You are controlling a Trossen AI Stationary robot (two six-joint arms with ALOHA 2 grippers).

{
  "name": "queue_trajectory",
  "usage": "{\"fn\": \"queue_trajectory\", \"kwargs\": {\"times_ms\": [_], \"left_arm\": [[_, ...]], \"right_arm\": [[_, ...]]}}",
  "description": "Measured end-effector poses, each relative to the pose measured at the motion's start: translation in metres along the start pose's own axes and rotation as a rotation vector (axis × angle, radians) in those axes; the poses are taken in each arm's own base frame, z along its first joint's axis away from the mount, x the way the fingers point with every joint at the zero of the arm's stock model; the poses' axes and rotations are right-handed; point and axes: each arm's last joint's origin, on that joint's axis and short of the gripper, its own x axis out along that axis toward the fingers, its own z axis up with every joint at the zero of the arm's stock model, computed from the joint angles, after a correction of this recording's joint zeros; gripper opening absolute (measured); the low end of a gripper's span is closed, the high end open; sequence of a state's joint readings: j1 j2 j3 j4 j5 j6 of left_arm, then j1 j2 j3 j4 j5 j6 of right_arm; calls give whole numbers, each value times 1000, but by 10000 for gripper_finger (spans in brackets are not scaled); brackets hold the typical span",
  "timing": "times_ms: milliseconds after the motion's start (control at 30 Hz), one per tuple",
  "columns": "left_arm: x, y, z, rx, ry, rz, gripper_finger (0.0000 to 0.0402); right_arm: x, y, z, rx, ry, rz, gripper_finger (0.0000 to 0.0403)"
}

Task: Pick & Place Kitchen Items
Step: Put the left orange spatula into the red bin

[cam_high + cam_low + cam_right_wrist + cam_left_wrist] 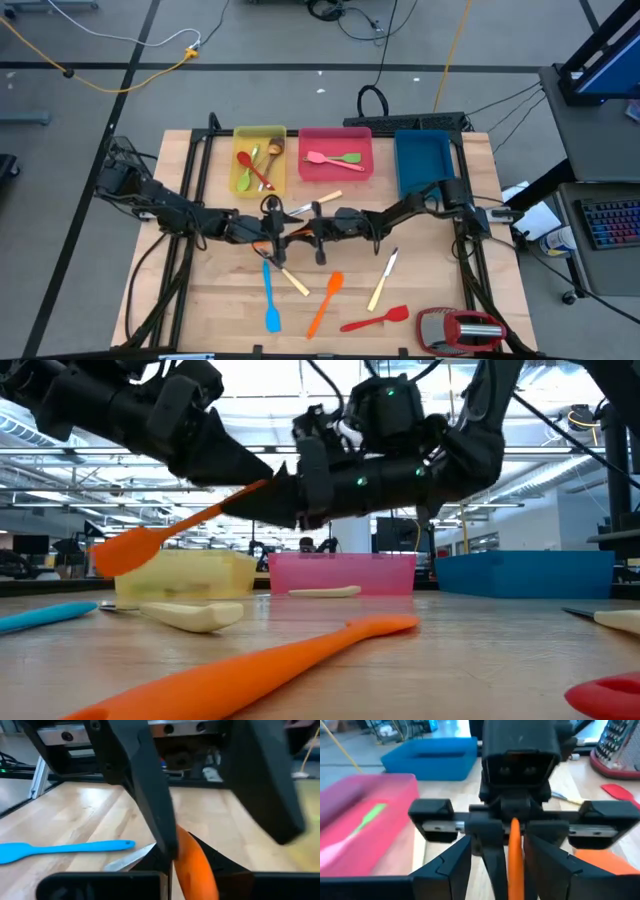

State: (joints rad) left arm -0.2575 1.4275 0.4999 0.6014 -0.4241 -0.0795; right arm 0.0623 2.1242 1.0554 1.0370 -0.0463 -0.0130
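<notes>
Both arms meet above the table's middle. My right gripper (291, 239) (192, 860) is shut on an orange spatula (190, 520), which is in the air. My left gripper (297, 233) (500, 839) faces it, open. Its fingers (150, 795) stand on either side of the handle and of the right gripper's fingers. Whether they touch the spatula, I cannot tell. On the near table lie a blue spatula (270, 300), a second orange spatula (325, 305), a red spatula (378, 318) and cream-handled knives (383, 280) (290, 278). My right gripper pinches the orange spatula's handle (192, 872) between its two fingers. They come level from the table's right and lie along the handle. The spatula is lifted clear and tilted, its head (125, 550) lower and toward the table's left, under the left arm.
Three trays stand at the far edge. The yellow tray (243, 135) holds spoons, the pink tray (335, 175) a pink and a green spatula, and beside it is the blue tray (422, 185). Another knife (318, 202) lies before the trays. A red-and-silver gadget (460, 328) sits at the near right corner.
</notes>
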Motion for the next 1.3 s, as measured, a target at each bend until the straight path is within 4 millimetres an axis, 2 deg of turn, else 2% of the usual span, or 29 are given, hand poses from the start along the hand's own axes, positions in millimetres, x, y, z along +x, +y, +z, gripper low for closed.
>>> {"fn": "queue_trajectory", "kwargs": {"times_ms": [233,367,533,733,967,1067,1300], "left_arm": [[-23,4,28,53,-128,50,175],[-35,7,40,48,-175,45,175],[-41,9,42,47,-162,42,175],[-40,9,37,50,-115,41,175],[-40,9,34,39,-91,41,175],[-39,12,35,34,-94,51,175],[-37,17,35,29,-92,75,175]], "right_arm": [[-33,-6,13,-77,133,-113,19],[-56,-10,32,-172,166,-215,19],[-88,-23,57,-243,187,-315,19],[-123,-52,78,-223,148,-426,24],[-150,-103,72,-85,170,-583,20],[-152,-120,63,-34,184,-565,21],[-150,-143,38,46,226,-611,21]]}}
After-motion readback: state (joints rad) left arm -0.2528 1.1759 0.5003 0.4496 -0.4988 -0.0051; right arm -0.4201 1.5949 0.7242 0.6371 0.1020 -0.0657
